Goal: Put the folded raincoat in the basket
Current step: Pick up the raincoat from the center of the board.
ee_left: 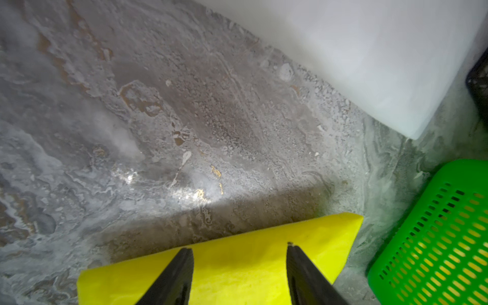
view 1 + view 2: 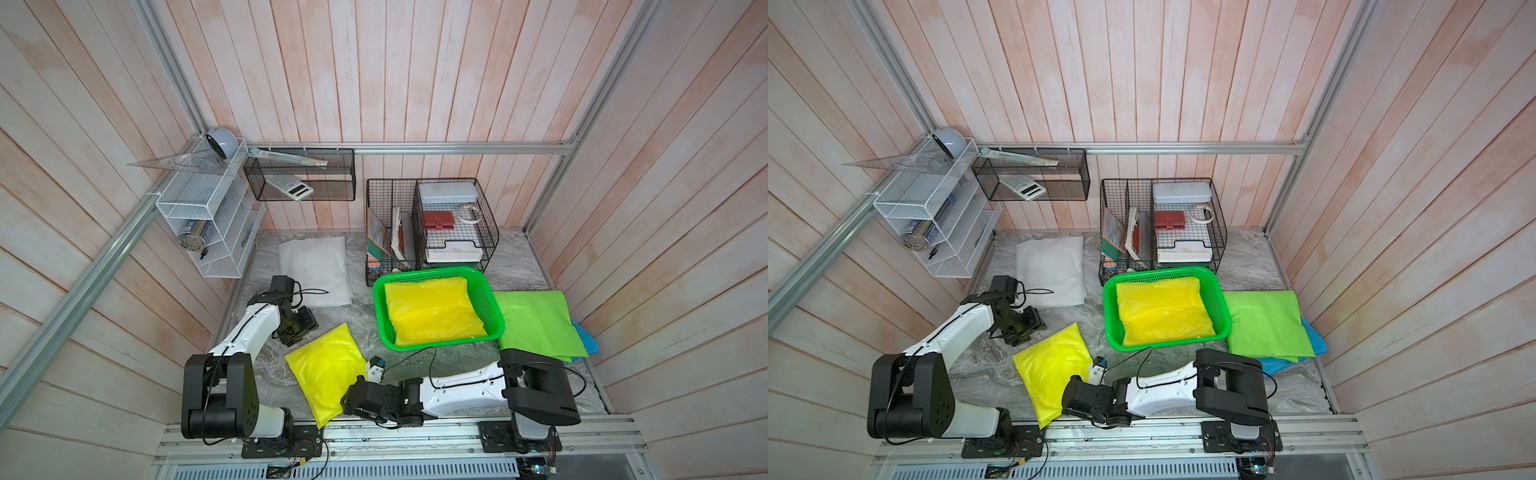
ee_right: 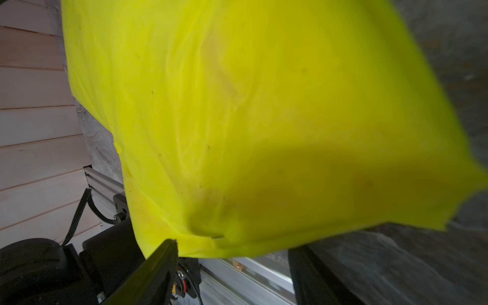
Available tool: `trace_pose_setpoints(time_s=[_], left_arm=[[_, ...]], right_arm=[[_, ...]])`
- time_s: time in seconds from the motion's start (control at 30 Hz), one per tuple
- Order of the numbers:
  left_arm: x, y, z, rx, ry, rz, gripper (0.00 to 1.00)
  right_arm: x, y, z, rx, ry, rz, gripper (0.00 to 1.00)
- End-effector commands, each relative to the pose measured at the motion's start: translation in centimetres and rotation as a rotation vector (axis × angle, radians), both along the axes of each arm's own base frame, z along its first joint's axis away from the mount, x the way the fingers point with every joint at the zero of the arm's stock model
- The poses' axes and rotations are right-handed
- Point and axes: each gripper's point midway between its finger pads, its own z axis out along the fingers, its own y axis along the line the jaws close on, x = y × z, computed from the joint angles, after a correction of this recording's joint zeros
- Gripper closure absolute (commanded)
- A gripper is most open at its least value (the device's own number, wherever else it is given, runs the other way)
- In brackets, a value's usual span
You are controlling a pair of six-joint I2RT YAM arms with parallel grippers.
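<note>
A green basket stands at the middle right of the table, and its lattice wall shows in the left wrist view. One yellow folded raincoat lies inside it. A second yellow folded raincoat lies on the table front, its near corner over the rail. My left gripper hovers open over this raincoat's far left edge. My right gripper is open at its near right edge, fingers apart on either side of the hem.
A green folded sheet over a blue one lies right of the basket. A white folded sheet lies behind my left arm. A black wire organiser stands behind the basket. A white wire rack hangs on the left wall.
</note>
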Motion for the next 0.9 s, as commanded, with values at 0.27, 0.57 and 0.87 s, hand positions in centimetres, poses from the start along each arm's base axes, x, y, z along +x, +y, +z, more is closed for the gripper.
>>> trace_pose_setpoints(time_s=[0.27,0.57,0.87], left_arm=[[-0.2,0.2,-0.6,0.004,0.031,-0.002,0.39],[-1.0,-1.1,-0.2,0.014,0.032,-0.035,0.39],[-2.8,-1.5,0.4,-0.031,-0.040,0.083,0.39]], right_arm=[[7.3,-1.0,-0.5,-0.030,-0.029,-0.042,0.35],[11.1,-3.5,1.0,-0.090,-0.097,0.118,0.42],[7.4,-2.9,-0.3,-0.008,-0.056,0.219,0.36]])
